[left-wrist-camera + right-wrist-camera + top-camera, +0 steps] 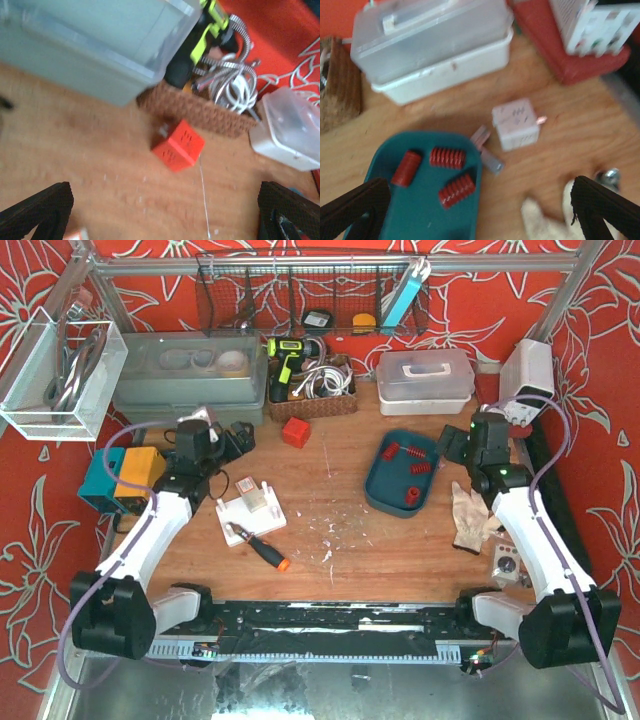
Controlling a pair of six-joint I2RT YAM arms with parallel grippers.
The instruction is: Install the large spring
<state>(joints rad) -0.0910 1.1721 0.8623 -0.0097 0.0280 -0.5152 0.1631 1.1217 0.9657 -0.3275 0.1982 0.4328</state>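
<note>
1. The right gripper [477,202] is spread to its full width, and nothing is held between its fingers. The left gripper [162,202] is spread just as wide and is equally empty.
2. The red springs [447,157] lie loose in the teal tray [420,220], just ahead of and below the right gripper, toward its left finger. None of them is touched.
3. Four red pieces can be counted there. Two ribbed ones look alike in size, and another, nearest the left finger, is blurred, so the large one cannot be picked out with confidence.
4. A coil of this kind is judged to be light, springy along its axis and stiffer across it. It is likely to roll on the smooth tray floor, and to shoot out if pinched by its ends. It is best taken across the coils at mid-length, with the fingers set square to its axis.
5. The coil ribs and each piece's orientation are shown in the right wrist and top external views.
6. A white fixture [250,505] and a screwdriver [262,548] are shown only in the top external view. Both lie near the left gripper and well apart from the tray.
7. Ahead of the left gripper a red cube [177,145] and a woven basket [200,112] are seen. Nothing belonging to the task is shown in that view.
</note>
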